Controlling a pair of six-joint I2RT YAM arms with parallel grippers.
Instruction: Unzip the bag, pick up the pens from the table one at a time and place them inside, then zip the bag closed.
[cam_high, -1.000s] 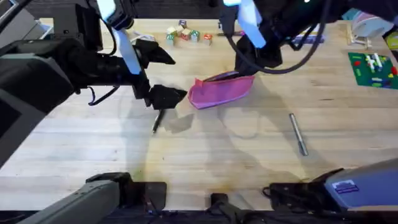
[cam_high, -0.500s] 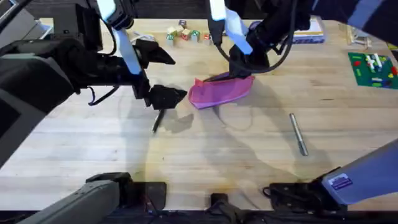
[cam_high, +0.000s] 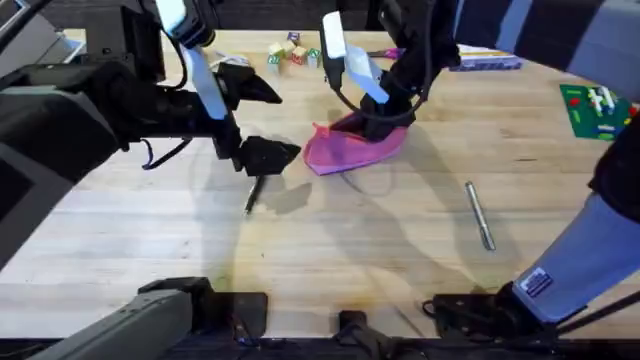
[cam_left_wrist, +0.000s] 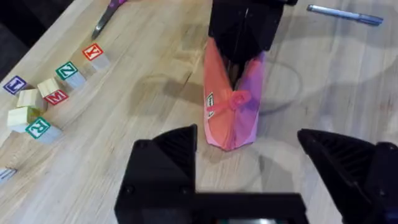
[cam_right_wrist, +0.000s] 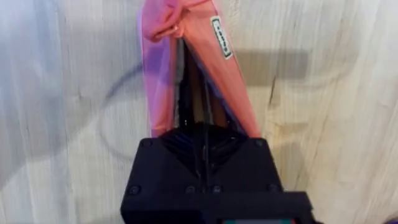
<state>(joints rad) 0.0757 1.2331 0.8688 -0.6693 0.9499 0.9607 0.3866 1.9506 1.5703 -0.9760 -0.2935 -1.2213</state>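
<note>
Left gripper (cam_high: 262, 157) spread wide, hovering over the black pen (cam_high: 252, 194) on the table (cam_high: 330, 250), just left of the pink bag (cam_high: 355, 147). Right gripper (cam_high: 378, 120) pinched narrow at the bag's opened top edge; grip on the zipper pull hard to confirm. Silver pen (cam_high: 479, 214) well right, untouched. Since a second ago, right arm came down onto the bag.

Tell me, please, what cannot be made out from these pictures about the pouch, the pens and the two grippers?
- Right gripper, right wrist view: its fingertips sit in the bag's mouth; its own body hides whether they grip anything.
- Black pen, overhead: its upper end is under the left gripper, so contact cannot be told.
- Bag interior, all views: the right gripper blocks the contents.
- Silver pen, right wrist view: it is out of frame.
</note>
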